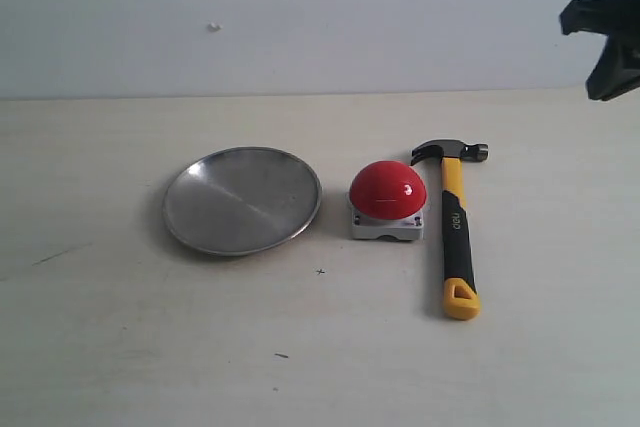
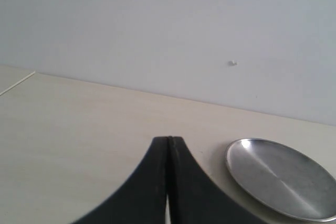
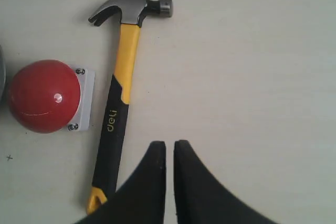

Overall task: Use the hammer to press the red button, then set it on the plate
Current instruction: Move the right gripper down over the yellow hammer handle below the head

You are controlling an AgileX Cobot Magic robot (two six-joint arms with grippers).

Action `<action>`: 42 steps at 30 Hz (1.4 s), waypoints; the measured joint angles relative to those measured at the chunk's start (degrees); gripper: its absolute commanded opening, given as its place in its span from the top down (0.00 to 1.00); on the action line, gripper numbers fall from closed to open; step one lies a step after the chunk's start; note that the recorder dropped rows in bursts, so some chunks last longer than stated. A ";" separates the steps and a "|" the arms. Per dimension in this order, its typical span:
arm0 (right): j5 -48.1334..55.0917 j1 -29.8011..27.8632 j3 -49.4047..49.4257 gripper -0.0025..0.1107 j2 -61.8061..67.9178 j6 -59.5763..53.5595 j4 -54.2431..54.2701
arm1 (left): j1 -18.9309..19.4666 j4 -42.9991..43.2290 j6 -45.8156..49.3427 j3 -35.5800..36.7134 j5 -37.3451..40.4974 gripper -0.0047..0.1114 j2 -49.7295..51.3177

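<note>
1. Table (image 1: 110, 347): everything for the task lies on it in one row. Nothing is lifted.
2. Plate (image 1: 242, 202): sits just beside the red button (image 1: 388, 190), on the side away from the hammer. It is bare, so the placing step is not done.
3. Hammer (image 1: 455, 227): lies flat just beside the button on its other side, a narrow strip of table between handle and grey base. The head end points toward the wall and nothing grips it. I judge the task to be at its very start, with grasp, press and place all left.
4. Red button: dome up, between plate and hammer. I cannot tell from its look whether it has been pressed.
5. Right gripper (image 3: 169, 148): hangs above bare table past the hammer's handle, on the side away from the button. Its fingers are drawn almost together, a thin slit between them, and it is empty.
6. Left gripper (image 2: 168, 141): fingers pressed together, holding nothing. Its wrist view shows the plate (image 2: 278, 179) but not the button.
7. Hard to make out:
   - The left arm is absent from the exterior view, so I cannot place it against the button.
   - The right gripper (image 1: 605, 42) is cut by the frame edge in the exterior view.
   - The plate's rim is clipped in the left wrist view.
</note>
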 measured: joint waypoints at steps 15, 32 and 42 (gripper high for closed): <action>-5.58 7.75 -3.03 0.60 10.60 1.38 -0.86 | 0.00 0.00 0.00 0.00 0.00 0.96 0.00; 3.65 15.94 -31.09 0.47 39.46 24.58 -17.69 | 0.00 0.00 0.00 0.00 0.00 0.96 0.00; 2.71 15.94 -31.09 0.47 42.28 27.72 -17.69 | 0.00 0.00 0.00 0.00 0.00 0.96 0.00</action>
